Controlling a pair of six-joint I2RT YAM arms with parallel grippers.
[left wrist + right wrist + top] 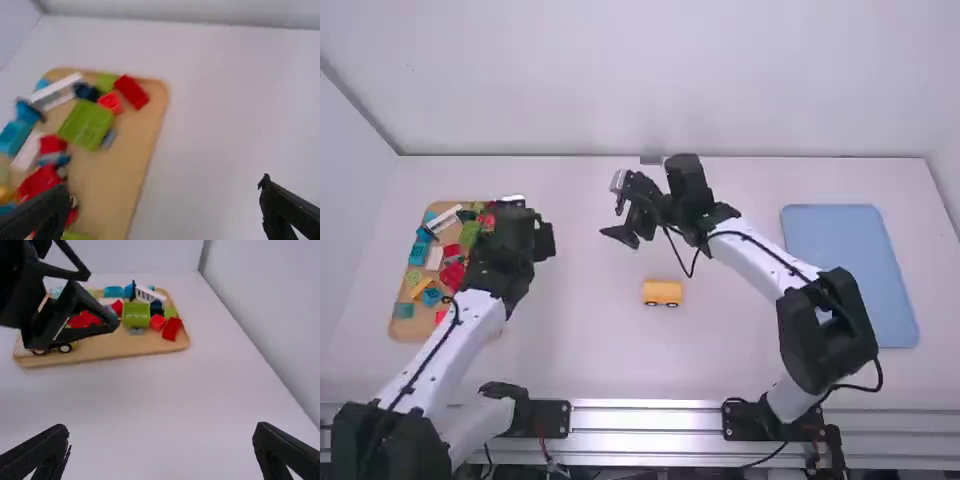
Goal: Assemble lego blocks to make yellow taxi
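A yellow car body with black wheels [662,292] stands on the table between the arms. Loose blocks lie on a wooden tray [408,322], among them a red brick [132,92] and a green piece [136,315]. Beside the tray's right edge is my left gripper [542,240]; in its wrist view the left gripper [166,191] stands open, one finger overlapping the tray's blocks. Up from the car and slightly left of it, my right gripper [620,212] points left over the table. The right gripper [161,432] is open with nothing between its fingers.
A blue tray [850,275] lies at the right, past the right arm. In the right wrist view, the left arm's gripper [65,310] hangs in front of the wooden tray's left part. A wall rises behind the table [590,350].
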